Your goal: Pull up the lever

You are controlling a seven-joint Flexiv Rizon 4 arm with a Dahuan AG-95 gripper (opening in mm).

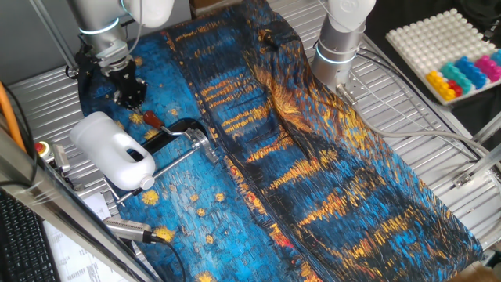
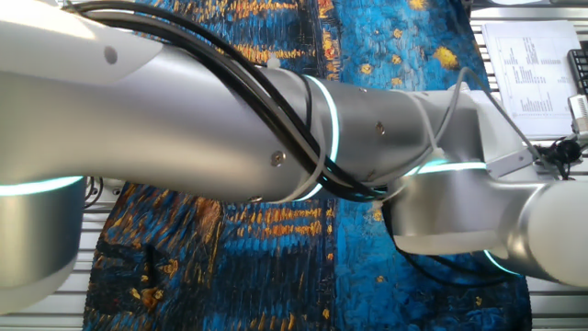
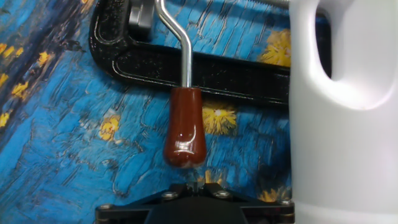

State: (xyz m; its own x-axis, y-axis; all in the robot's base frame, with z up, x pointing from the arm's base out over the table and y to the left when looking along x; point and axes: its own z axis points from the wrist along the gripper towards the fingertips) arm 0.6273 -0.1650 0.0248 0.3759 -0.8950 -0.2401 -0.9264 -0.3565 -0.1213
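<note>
Your gripper [image 1: 130, 95] hangs just above the cloth [image 1: 313, 157] at the far left of the table, pointing down, with the lever [image 1: 152, 120] close by on its near right. Its fingers are closed, though from the fixed view they are a dark blur; the hand view shows them together at its bottom edge.

In the hand view the lever [image 3: 184, 124] sits at the middle. Its dark red sleeve points toward the camera and its thin silver shank runs away from it, bending left toward the clamp [image 3: 205, 65]. The sleeve lies over the cloth, just past the clamp's black frame, and nothing touches it.

The jug [image 1: 113, 149] lies on its side just left of the clamp, close against it. In the hand view it fills the right edge.

From the other fixed view the arm [image 2: 230, 119] blocks nearly everything; you see only cloth and a printed sheet [image 2: 533, 78] at the upper right.
</note>
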